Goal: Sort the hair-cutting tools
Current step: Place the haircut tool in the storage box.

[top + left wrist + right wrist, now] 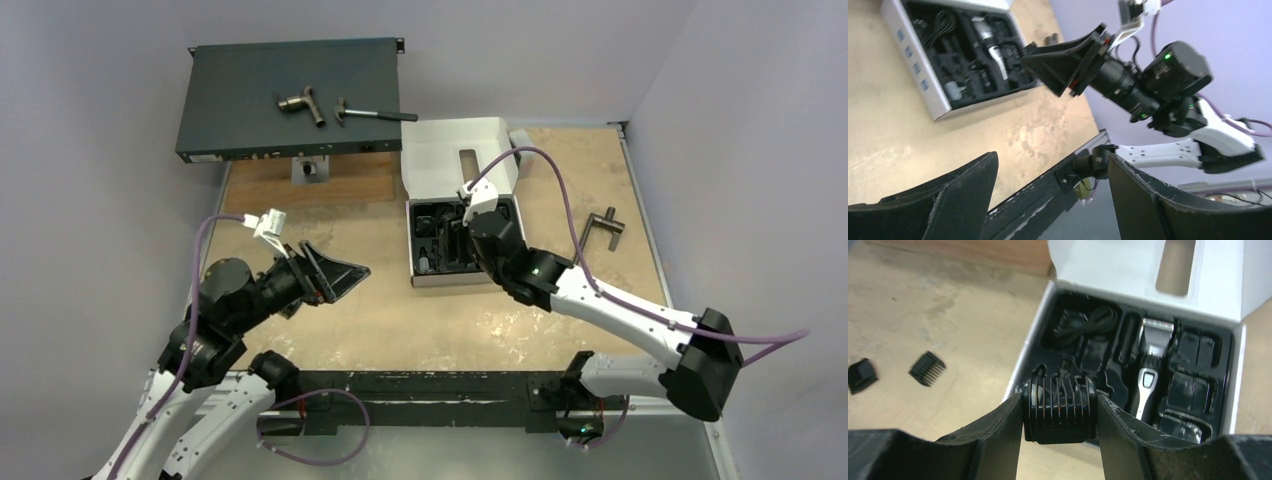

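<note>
From above, the left gripper (335, 272) hangs over the tan surface (420, 320) on the left side. Its jaws are spread and nothing is between them. The right gripper (468, 222) is over the white box (412, 250), which sits mid-surface with its lid folded back. Behind it, a dark flat case (250, 100) carries a pipe fitting (303, 103) and a hammer (375, 115). A T-shaped handle (603, 228) lies on the surface to the right of the box.

In the left wrist view, the left gripper's fingers (948, 195) stand wide apart and hold nothing. The box lies ahead, with the clipper (996, 54) resting in its black tray.

In the right wrist view, the right gripper is clamped on a black comb attachment (1060, 407), pinched by its two sides over the box's near left corner. Whether it touches the tray cannot be told. The clipper lies in a tray slot with its blade toward the lid, and a coiled cord (1095, 322) sits in the compartment to its left. On the bare surface left of the box lie a toothed comb (927, 368) and a small black piece (861, 375), near each other but apart.
</note>
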